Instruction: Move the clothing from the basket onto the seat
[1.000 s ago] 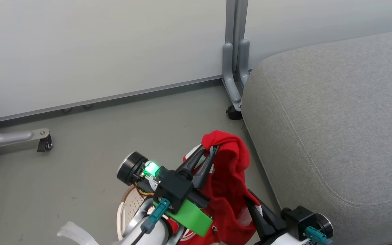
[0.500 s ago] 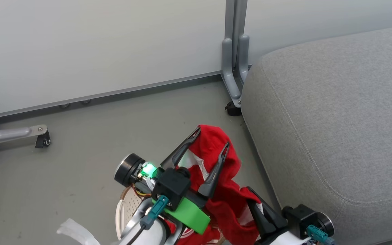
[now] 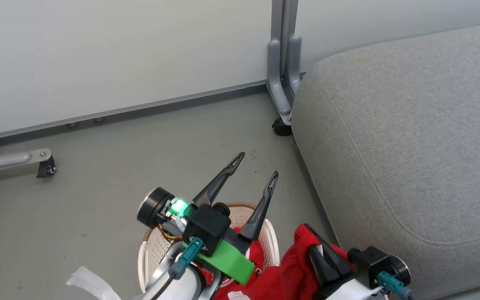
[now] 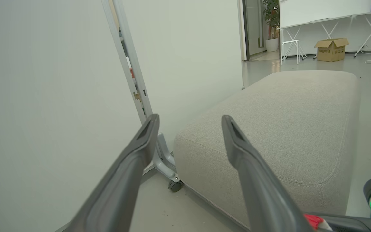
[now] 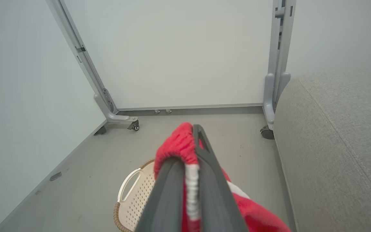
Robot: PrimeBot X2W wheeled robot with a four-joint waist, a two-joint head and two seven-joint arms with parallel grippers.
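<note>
Right gripper [image 3: 309, 234] clamps the clothing [image 3: 293, 268], which trails into the basket [image 3: 271, 239]; left gripper [image 3: 257, 164] spread wide, empty.

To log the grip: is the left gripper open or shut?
Open. The left gripper has its two fingers wide apart, nothing between them; the red clothing is pinched in the shut right gripper.

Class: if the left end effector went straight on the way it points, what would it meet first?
Probably the white partition just beside the corner of the seat; the open left end effector aims there, though depth is unclear.
</note>
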